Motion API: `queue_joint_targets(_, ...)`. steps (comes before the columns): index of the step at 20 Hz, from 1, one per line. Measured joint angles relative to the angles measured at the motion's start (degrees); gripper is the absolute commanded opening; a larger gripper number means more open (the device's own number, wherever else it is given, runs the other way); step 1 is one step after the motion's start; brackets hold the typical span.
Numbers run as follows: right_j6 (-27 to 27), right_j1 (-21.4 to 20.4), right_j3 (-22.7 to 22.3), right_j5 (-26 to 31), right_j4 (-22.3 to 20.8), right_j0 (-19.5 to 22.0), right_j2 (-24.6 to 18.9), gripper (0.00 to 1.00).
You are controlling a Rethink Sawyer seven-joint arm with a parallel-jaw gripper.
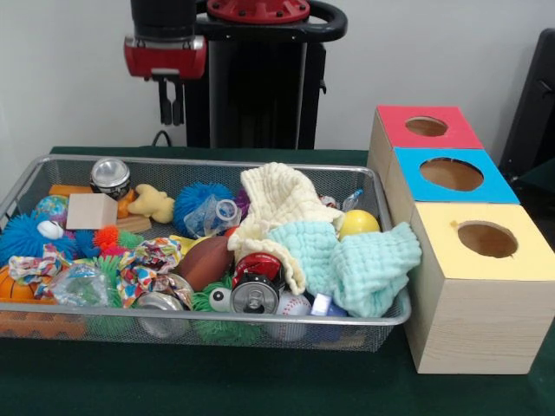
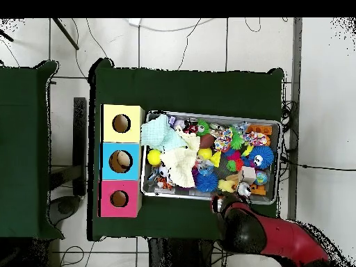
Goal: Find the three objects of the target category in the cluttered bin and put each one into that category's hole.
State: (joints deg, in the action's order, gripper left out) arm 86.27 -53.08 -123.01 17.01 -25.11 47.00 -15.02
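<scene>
gripper (image 1: 171, 111) above bin (image 1: 208, 163) rim

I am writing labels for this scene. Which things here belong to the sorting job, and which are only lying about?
Belong to the job:
- mesh bin of mixed objects
- red box, blue box, yellow box, each with a hole
- claw, above the bin

Lying about:
- second green table
- floor cables

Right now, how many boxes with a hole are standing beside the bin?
3, in a row beside the bin: the yellow box nearest the camera, the blue box in the middle, the red box farthest back.
</scene>
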Motion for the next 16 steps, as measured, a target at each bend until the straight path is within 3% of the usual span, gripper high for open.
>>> queue_joint_targets(2, 0.0, -3.9, -0.1, 4.5, 2.1, -0.4, -0.8, 0.0)
queue_joint_targets(7, 0.0, -8.0, -0.1, 6.2, 3.9, -0.8, -1.9, 0.0)
queue_joint_targets(8, 0.0, -8.9, -0.2, 6.2, 4.3, -1.0, -2.1, 1.0)
queue_joint_targets(16, 0.0, -8.4, -0.2, 4.9, 4.6, -0.9, -3.1, 1.0)
